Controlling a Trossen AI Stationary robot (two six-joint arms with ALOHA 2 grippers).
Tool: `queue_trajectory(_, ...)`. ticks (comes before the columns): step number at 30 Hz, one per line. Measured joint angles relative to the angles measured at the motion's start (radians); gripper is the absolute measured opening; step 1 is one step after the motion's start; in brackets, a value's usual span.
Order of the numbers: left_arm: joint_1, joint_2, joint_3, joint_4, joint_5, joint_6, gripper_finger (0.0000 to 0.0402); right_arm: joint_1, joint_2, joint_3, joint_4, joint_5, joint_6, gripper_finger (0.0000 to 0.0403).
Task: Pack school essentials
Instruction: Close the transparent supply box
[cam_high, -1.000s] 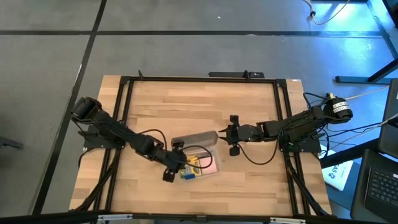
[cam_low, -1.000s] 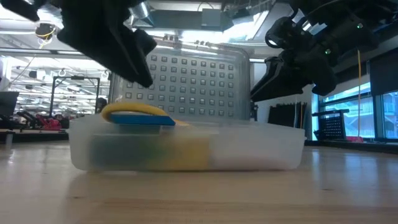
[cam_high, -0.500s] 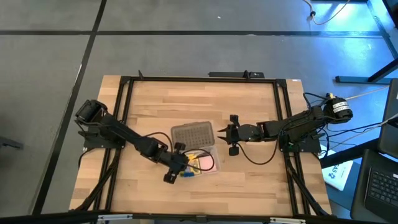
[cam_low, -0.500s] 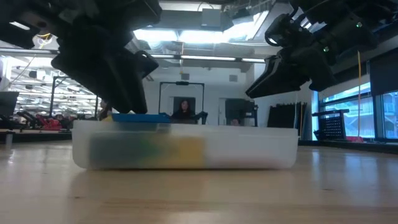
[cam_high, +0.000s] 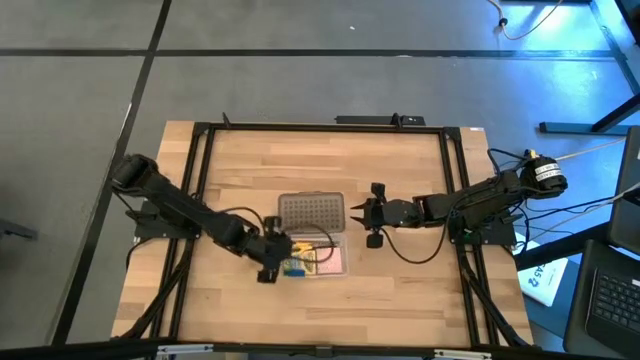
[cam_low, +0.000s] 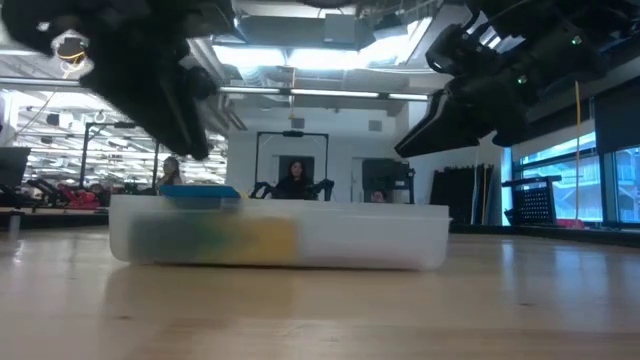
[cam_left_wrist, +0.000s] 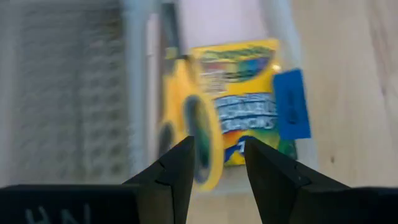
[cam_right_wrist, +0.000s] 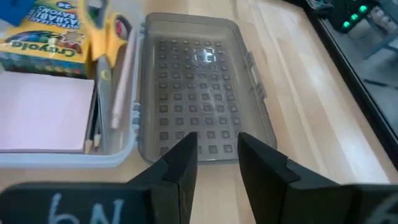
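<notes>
My left tool (cam_left_wrist: 216, 163) hangs just over the near end of the clear case (cam_high: 312, 262) on the bench (cam_high: 400, 290), its fingers a narrow gap apart and gripping nothing. Directly past them lie the yellow-handled scissors (cam_left_wrist: 198, 127) beside the green-and-yellow crayon box (cam_left_wrist: 241, 106), whose printing is too blurred here to read. A small blue eraser (cam_left_wrist: 291, 104) rests at the box's edge. From my right wrist the box reads "Crayola" (cam_right_wrist: 46, 38). Beyond it the pink sticky-note pad (cam_right_wrist: 43, 115) lies flat in the case, with thin pencils (cam_right_wrist: 93, 127) and a pale stick (cam_right_wrist: 121, 93) alongside. The grey perforated lid (cam_right_wrist: 202, 84) lies flat, folded open beside the case. My right tool (cam_right_wrist: 216, 155) hovers at the lid's far side, fingers slightly parted, empty. In the low view a person (cam_low: 296, 177) stands far back in the room.
</notes>
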Motion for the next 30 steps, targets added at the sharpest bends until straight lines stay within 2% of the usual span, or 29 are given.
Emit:
queue_trajectory(6, 0.015, -0.162, 0.0, -0.183, -0.06, -0.167, 0.0135, -0.043, 0.0, 0.0, -0.002, -0.021, 0.058, 0.0118)
queue_trajectory(9, 0.015, -0.219, -0.001, -0.27, -0.136, -0.238, 0.0135, -0.079, 0.0, 0.0, -0.003, -0.026, 0.089, 0.0118)
queue_trajectory(13, 0.021, -0.245, -0.048, -0.305, -0.202, -0.329, 0.0135, -0.142, 0.0, 0.0, -0.005, -0.139, 0.139, 0.0118)
queue_trajectory(15, 0.03, -0.245, -0.089, -0.295, -0.194, -0.354, 0.0135, -0.169, 0.002, 0.0, -0.005, -0.179, 0.166, 0.0118)
queue_trajectory(20, 0.065, -0.244, -0.205, -0.222, -0.204, -0.383, 0.0135, -0.221, 0.015, 0.0, -0.016, -0.182, 0.237, 0.0118)
queue_trajectory(27, 0.147, -0.222, -0.35, 0.027, -0.21, -0.343, 0.0135, -0.265, 0.086, 0.0, -0.056, -0.193, 0.389, 0.0118)
queue_trajectory(30, 0.191, -0.215, -0.383, 0.072, -0.212, -0.31, 0.0135, -0.27, 0.125, 0.0, -0.027, -0.225, 0.398, 0.0118)
